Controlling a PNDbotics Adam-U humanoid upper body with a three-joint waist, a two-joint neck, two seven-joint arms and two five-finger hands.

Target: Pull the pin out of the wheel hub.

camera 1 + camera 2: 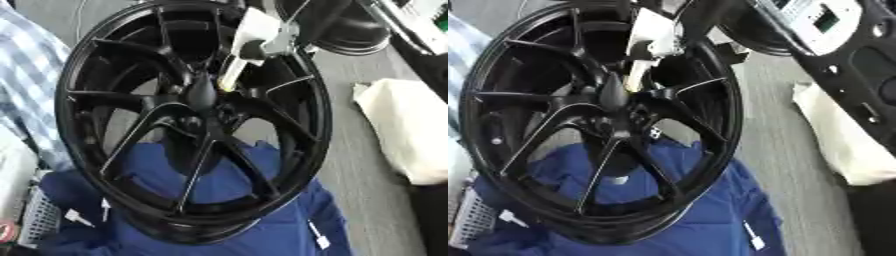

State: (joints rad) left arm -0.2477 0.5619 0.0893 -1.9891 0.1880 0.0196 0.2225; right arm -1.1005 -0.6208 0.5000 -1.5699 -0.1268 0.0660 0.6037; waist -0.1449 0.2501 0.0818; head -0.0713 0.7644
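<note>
Checked cloth [31,75] shows at your far left edge, and blue fabric [262,200] lies under the hub [197,120], which stands tilted on its rim and fills the middle of both views. Spokes run out from a dark centre boss [201,92]. Just right of and above that boss, a pale, slim pin [230,75] slants up out of the hub between two spokes. Your right hand [262,37], coming in from the upper right, is at the pin's upper end; its pale fingers seem curled about the top of the pin, though the hold itself is partly hidden, so judge it as a grasp rather than a certainty. Your left hand shows in neither view.

For the pull, keep the hand in line with the pin's slant and draw back along that axis, up and to the right, not sideways against the spokes. Watch that the hub does not tip with it. At the right lies a cream bag [407,130], well apart.
</note>
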